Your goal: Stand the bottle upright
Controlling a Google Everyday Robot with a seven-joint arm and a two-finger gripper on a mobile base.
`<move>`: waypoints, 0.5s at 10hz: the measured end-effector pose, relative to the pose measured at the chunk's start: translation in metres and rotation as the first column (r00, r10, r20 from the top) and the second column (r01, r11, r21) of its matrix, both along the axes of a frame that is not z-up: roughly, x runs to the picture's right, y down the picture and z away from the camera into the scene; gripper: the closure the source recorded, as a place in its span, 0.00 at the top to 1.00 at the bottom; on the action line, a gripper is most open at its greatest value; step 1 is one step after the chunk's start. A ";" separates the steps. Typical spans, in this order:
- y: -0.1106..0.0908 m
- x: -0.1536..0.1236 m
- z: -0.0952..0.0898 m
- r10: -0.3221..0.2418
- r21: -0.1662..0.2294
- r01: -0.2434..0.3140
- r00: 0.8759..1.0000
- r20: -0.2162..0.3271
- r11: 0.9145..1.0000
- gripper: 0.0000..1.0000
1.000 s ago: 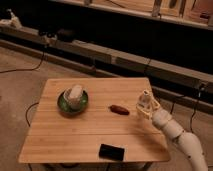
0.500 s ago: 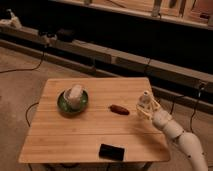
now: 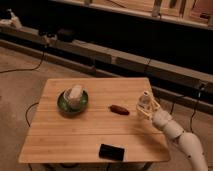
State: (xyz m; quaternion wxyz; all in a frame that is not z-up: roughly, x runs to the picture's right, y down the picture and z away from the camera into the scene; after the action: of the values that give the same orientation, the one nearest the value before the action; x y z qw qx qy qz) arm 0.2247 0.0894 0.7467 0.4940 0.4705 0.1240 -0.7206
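1. The wooden table (image 3: 90, 135) carries everything, with most of it lying well left of the robot.
2. The arm (image 3: 181, 139) reaches in from the lower right, so it meets the table at the right edge.
3. A green bowl (image 3: 62, 104) with a pale lump (image 3: 75, 93) in it sits to the left, well apart from the work.
4. The gripper (image 3: 143, 106) is at the right edge, around what looks like the bottle (image 3: 145, 98). It is shut, but I cannot tell whether it truly grips.
5. The bottle seems roughly upright, though probably not released.
6. A black slab (image 3: 111, 151) lies near the front edge.
7. A small brown thing (image 3: 119, 108) lies just left of the gripper, near enough to be knocked.
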 end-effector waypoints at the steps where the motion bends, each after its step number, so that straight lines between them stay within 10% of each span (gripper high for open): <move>1: 0.000 0.000 0.000 0.000 0.000 0.000 1.000 0.000 1.000 0.00; 5: -0.002 0.008 0.003 0.023 -0.013 -0.023 1.000 0.010 1.000 0.00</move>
State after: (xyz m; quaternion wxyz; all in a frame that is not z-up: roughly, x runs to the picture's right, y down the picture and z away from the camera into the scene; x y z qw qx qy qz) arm 0.2326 0.0870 0.7500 0.5059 0.4697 0.1224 -0.7131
